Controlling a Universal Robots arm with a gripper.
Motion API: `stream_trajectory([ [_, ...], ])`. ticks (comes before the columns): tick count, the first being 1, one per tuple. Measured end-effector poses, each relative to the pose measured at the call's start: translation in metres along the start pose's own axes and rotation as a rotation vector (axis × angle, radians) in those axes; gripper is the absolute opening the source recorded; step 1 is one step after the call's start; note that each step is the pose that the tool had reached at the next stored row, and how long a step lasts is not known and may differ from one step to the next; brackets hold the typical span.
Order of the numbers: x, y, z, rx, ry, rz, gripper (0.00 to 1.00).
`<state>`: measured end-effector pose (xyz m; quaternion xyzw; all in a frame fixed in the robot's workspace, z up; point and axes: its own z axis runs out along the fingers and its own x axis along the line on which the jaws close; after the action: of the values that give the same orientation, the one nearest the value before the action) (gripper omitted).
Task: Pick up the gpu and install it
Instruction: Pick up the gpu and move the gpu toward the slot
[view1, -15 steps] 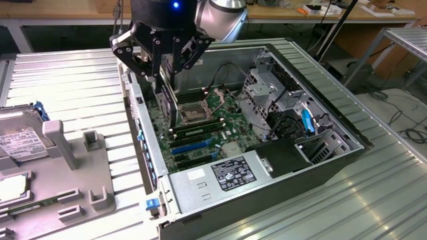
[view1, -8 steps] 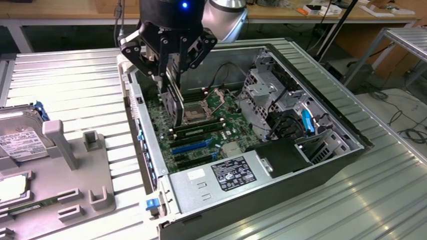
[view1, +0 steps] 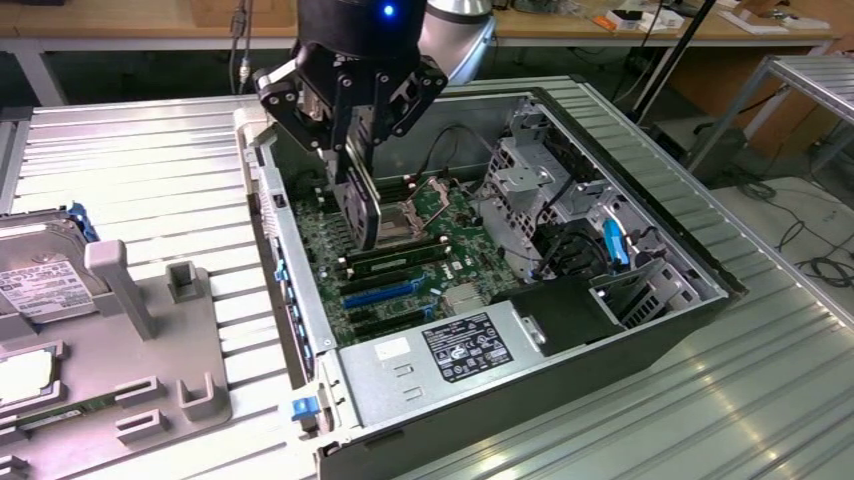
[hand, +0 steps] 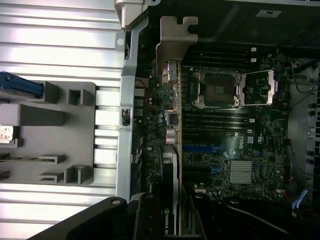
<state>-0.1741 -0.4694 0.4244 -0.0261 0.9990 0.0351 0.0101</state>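
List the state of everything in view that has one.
gripper, shut on the gpu
gpu, held edge-on over the motherboard, not in a slot
computer case, lying on its side, side panel off
blue slots, empty
CPU socket, bare, no cooler
hard drive, resting in the grey holder

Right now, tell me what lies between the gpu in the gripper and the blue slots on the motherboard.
In the exterior view, the row of long dark memory slots lies between the gpu, held by the gripper, and the blue slots.
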Motion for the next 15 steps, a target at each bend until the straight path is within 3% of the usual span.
stream_trajectory([
  [15, -0.019, -0.0010, 0.0003, 0.0000, 0.0000, 0.000, 0.27],
])
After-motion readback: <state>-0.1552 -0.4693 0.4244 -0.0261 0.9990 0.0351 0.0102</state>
